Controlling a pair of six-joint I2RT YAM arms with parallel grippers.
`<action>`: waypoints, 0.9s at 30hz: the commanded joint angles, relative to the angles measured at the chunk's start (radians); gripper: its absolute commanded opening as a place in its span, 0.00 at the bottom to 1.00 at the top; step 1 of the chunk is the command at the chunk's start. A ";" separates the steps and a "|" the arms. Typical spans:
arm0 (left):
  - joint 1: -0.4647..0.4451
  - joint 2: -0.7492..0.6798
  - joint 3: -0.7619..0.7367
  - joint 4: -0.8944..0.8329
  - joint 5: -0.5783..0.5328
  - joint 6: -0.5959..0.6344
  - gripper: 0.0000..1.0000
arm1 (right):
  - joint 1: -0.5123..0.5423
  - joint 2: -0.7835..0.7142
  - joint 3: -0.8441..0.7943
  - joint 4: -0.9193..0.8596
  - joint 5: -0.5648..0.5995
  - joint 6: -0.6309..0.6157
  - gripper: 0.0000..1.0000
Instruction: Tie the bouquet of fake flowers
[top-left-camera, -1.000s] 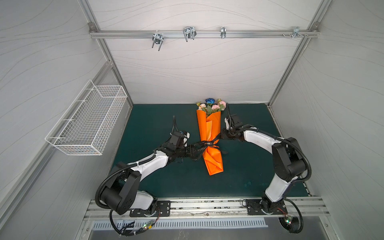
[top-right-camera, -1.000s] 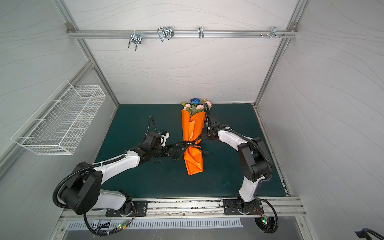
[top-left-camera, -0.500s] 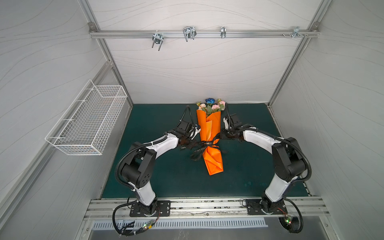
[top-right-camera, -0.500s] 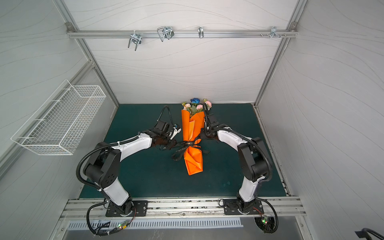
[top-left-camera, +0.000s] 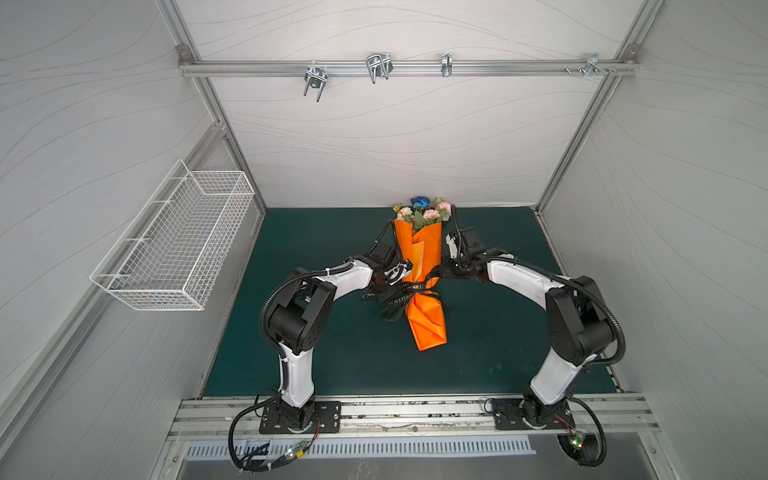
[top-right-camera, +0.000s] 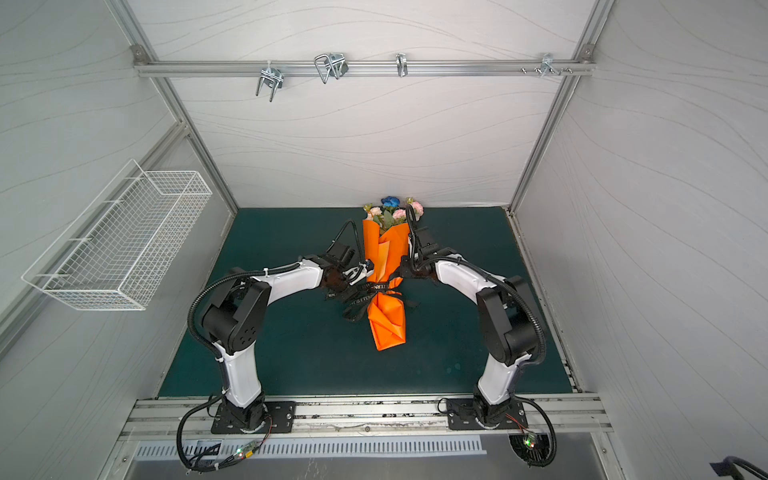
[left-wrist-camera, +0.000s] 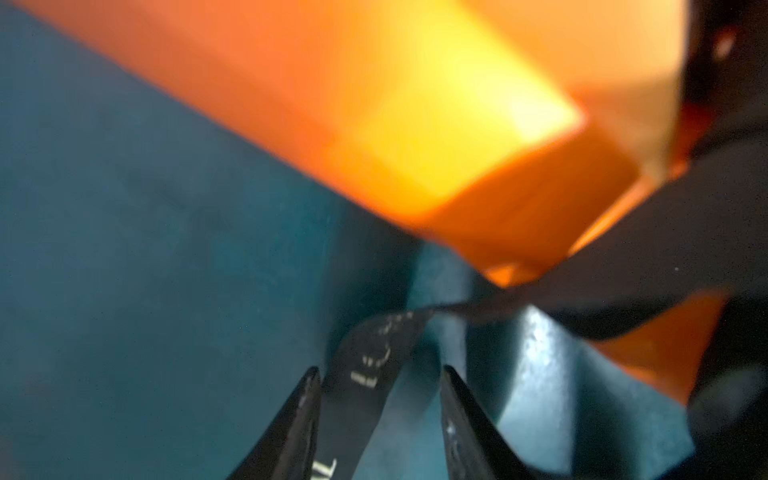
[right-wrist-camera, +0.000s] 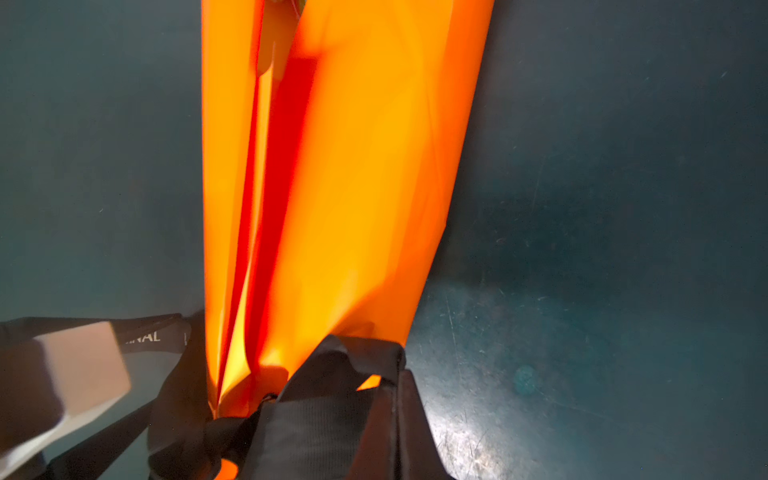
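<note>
Flowers: the bouquet of fake flowers (top-left-camera: 422, 210) (top-right-camera: 390, 210) lies at the far middle of the green mat (top-left-camera: 332, 340). Its pink and peach blooms and one blue rose point toward the far wall. The stems are hidden in the orange wrapping paper (top-left-camera: 419, 253), whose folded end points near.
Flowers to grippers: the blooms lie far of both grippers, which flank the wrap's tied waist, one on each side.
Ribbon: the black lettered ribbon (top-left-camera: 409, 291) circles the waist, and its loose ends spread on the mat to the near left.
Left gripper: the left gripper (left-wrist-camera: 378, 374) (top-left-camera: 400, 269) sits just left of the wrap with its jaws partly apart. A ribbon strip runs between the fingers (left-wrist-camera: 307, 399), against one and clear of the other.
Right gripper: the right gripper (top-left-camera: 448, 272) touches the wrap's right side with its jaws closed. In the right wrist view a ribbon loop appears pinched at its tips.
Writing: white capitals on the ribbon read "ETERN" in both top views and "NAL" in the right wrist view.
Surroundings: a white wire basket (top-left-camera: 174, 241) hangs on the left wall, well apart.
</note>
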 joint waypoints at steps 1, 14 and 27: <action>-0.014 0.034 0.066 -0.019 -0.014 0.046 0.48 | 0.004 -0.022 0.012 -0.005 -0.012 -0.003 0.00; -0.005 0.109 0.113 -0.129 -0.169 -0.006 0.00 | 0.000 -0.031 0.008 -0.007 -0.006 0.002 0.00; 0.095 -0.005 -0.017 -0.112 -0.203 -0.088 0.00 | -0.044 -0.049 -0.020 -0.022 0.039 0.021 0.00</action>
